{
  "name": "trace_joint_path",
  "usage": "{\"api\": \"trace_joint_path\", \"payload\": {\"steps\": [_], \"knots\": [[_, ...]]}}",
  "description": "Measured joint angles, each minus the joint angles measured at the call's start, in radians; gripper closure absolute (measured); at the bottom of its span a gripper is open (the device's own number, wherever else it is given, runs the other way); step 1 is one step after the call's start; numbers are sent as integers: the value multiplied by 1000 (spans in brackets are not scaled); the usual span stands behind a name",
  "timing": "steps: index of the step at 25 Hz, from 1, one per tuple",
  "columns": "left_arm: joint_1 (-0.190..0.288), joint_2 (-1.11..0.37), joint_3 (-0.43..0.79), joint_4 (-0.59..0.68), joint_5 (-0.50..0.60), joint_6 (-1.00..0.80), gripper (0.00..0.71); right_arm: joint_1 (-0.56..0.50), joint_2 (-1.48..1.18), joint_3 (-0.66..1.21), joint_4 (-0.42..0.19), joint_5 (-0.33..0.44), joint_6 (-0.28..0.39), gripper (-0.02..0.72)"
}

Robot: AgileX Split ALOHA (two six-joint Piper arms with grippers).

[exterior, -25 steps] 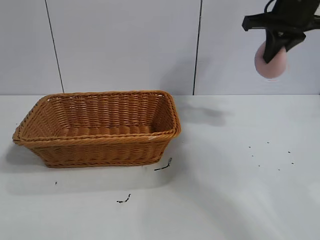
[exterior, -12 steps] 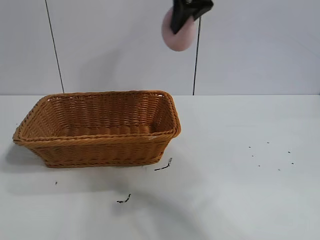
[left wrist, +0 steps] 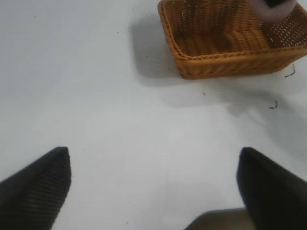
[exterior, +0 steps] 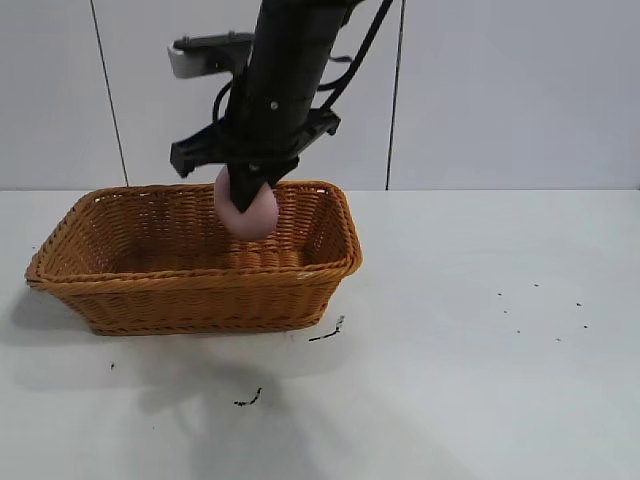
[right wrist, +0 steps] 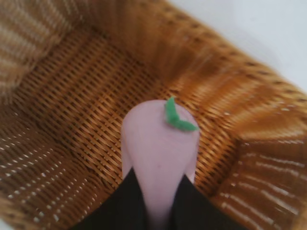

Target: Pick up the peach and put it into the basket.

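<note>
Looks like a lab or robot test bench rather than a home. Plain white tabletop (exterior: 480, 400), bare apart from one wicker basket (exterior: 200, 290) near its left edge and a few small dark specks (exterior: 248, 400) toward the front and right edges. Behind the far edge, a flat wall of pale grey panels (exterior: 250, 90) split by thin dark vertical seams (no shelves, windows or decoration). Overhead, a black robot arm (exterior: 285, 80) with cables, reaching down over the basket.
</note>
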State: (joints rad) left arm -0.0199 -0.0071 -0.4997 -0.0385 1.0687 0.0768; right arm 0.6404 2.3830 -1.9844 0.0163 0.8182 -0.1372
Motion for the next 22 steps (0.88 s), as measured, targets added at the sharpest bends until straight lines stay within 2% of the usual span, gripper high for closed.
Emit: {"api": "trace_joint_path", "payload": {"steps": [1, 3, 5, 9, 14, 19, 22], "knots": [[0, 0, 0, 0, 0, 0, 18, 0, -1, 0, 0, -1, 0, 286], [0, 0, 0, 0, 0, 0, 18, 0, -6, 0, 0, -8, 0, 107], [0, 0, 0, 0, 0, 0, 18, 0, -20, -1, 0, -12, 2, 47], [0, 0, 0, 0, 0, 0, 18, 0, -56, -54, 0, 19, 32, 15], [0, 0, 0, 0, 0, 0, 18, -16, -90, -185, 1, 89, 64, 15], [0, 0, 0, 0, 0, 0, 18, -96, -91, -258, -4, 129, 77, 14], [0, 0, 0, 0, 0, 0, 18, -183, -91, -259, -6, 154, 77, 14]]}}
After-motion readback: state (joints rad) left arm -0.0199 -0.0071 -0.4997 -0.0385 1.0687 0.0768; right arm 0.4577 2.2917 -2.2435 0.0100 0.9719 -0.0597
